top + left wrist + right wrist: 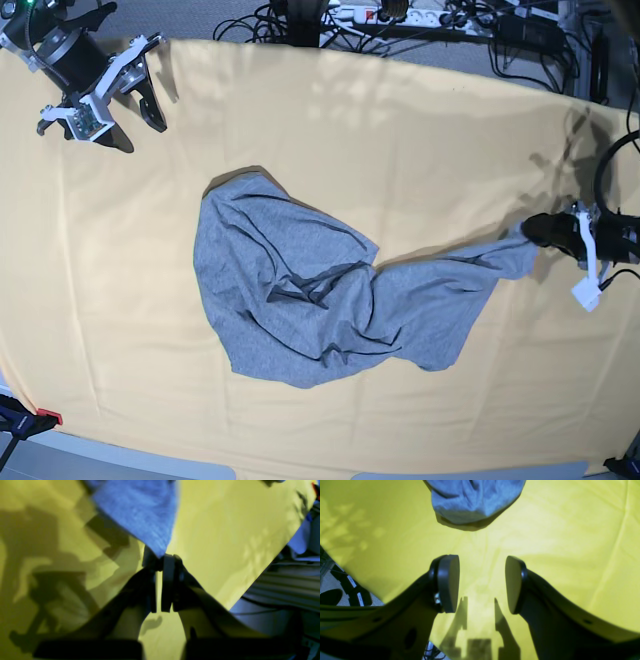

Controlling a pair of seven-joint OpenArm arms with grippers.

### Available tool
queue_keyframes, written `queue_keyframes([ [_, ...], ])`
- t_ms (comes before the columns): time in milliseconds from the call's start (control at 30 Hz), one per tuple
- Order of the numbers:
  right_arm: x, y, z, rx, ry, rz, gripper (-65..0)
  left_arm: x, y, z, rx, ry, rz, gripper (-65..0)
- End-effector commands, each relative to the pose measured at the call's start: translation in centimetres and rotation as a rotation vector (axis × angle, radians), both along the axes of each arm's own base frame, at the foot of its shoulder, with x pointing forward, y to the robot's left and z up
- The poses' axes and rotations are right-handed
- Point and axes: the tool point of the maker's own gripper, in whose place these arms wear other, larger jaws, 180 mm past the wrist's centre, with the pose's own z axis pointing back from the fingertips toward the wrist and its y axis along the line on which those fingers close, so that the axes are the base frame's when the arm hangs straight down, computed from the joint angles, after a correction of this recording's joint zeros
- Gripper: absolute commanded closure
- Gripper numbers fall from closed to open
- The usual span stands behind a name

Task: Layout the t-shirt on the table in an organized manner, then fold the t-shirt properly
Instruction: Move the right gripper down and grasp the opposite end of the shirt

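The heather-grey short-sleeved cotton t-shirt (320, 300) lies crumpled near the middle of the wide table under its creased pale yellow-orange cloth (420, 130), one corner drawn out to the scene's right. It looks light, limp and easily stretched, so it will probably sag and bunch unless taken by hems, shoulders or corners. The left gripper (162, 558) is clamped on that drawn-out corner. The right gripper (482, 580), jaws apart and holding nothing, hovers over bare cloth at the far left

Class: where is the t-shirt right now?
In the base view, the t-shirt lies crumpled mid-table, one corner stretched right into the shut left pincer.
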Motion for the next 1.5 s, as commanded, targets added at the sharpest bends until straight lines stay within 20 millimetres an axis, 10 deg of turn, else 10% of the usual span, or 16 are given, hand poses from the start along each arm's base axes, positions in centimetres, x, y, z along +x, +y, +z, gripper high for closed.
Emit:
queue_keyframes([
  [0,0.2,0.4,1.0,0.022,-0.035,0.014,-31.5,0.9,0.6,2.3,0.003,-0.066,0.0,0.0],
  [533,2.9,6.0,-2.3,0.196,0.008,0.041,-31.5,-0.9,0.3,9.2,0.245,-0.246,-0.221,0.0],
  [967,7.7,5.0,-6.1,0.384,0.076,-0.183,-31.5,-1.1,0.8,9.0,0.253,-0.232,-0.213,0.0],
  [1467,9.2,7.0,-5.3,0.514,0.064,-0.169,-31.5,-1.1,0.8,9.0,0.252,-0.232,-0.213,0.0],
])
